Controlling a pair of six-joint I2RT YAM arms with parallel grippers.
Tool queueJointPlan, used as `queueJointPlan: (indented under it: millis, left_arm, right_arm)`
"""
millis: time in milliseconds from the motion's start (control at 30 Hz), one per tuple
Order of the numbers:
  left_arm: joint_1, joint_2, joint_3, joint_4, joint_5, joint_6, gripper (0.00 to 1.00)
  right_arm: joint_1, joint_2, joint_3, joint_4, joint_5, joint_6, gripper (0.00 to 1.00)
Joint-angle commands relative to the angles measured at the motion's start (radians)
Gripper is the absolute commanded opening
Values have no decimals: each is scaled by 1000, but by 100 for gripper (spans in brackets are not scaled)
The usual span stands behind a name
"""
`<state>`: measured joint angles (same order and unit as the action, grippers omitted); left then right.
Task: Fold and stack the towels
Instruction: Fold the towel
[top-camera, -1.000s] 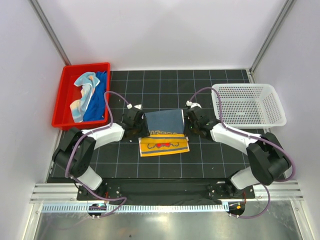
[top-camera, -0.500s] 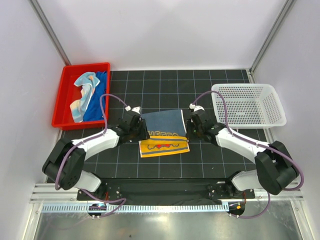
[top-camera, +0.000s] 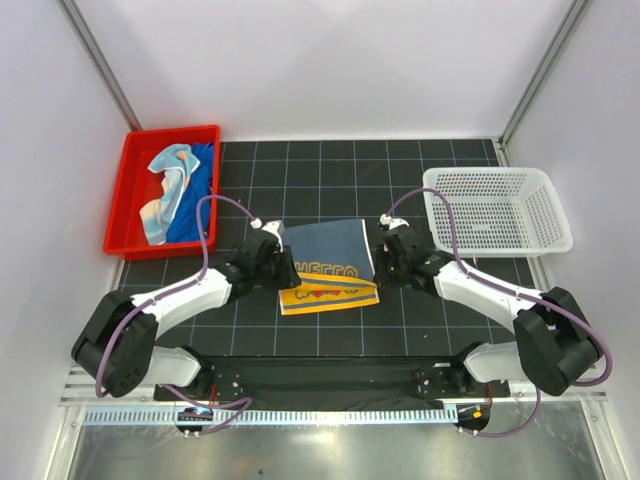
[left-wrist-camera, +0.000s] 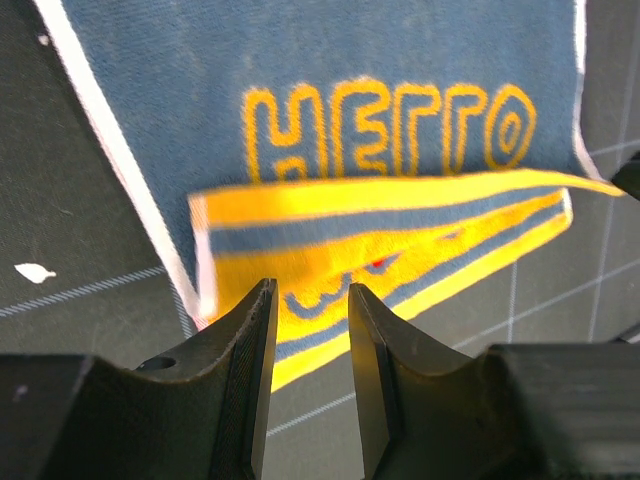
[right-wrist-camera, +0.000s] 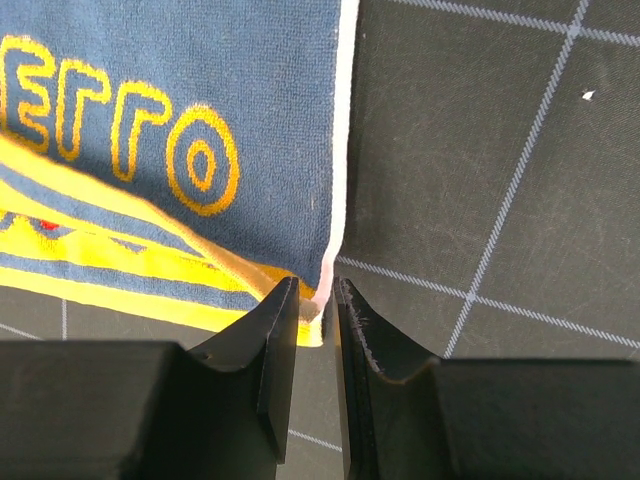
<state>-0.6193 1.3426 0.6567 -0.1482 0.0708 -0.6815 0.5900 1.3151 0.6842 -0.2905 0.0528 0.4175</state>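
A patterned towel (top-camera: 325, 262), dark blue with yellow "HELLO" lettering and yellow-orange stripes, lies on the black grid mat. Its blue part lies behind the yellow part. My left gripper (top-camera: 283, 270) sits at its left edge. In the left wrist view the left gripper (left-wrist-camera: 310, 300) is open and empty just short of the towel (left-wrist-camera: 380, 60). My right gripper (top-camera: 385, 268) is at the towel's right near corner. In the right wrist view the right gripper (right-wrist-camera: 318, 295) is shut on the white-edged corner of the towel (right-wrist-camera: 180, 60). A royal blue towel (top-camera: 195, 200) and a pale patterned one (top-camera: 168, 180) lie crumpled together. No purple towel shows.
The red tray (top-camera: 130, 160) holding the crumpled towels stands at the back left. A white mesh basket (top-camera: 500, 210) stands at the right, close behind my right arm. White walls and metal posts enclose the mat.
Both grippers moved toward the near edge, drawing the raised yellow edge down. The left gripper has let go of its corner.
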Motion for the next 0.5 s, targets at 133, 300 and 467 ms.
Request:
queueJointPlan:
  millis: [133, 300, 467]
  left_arm:
    - [-13, -155, 11, -48, -20, -35, 40]
    - [-13, -226, 35, -86, -62, -44, 43]
    - [-13, -140, 99, -116, -178, -30, 45]
  right_arm:
    - [17, -42, -18, -2, 1, 0, 27]
    - [22, -43, -29, -10, 7, 15, 27]
    - [33, -40, -43, -7, 7, 29, 27]
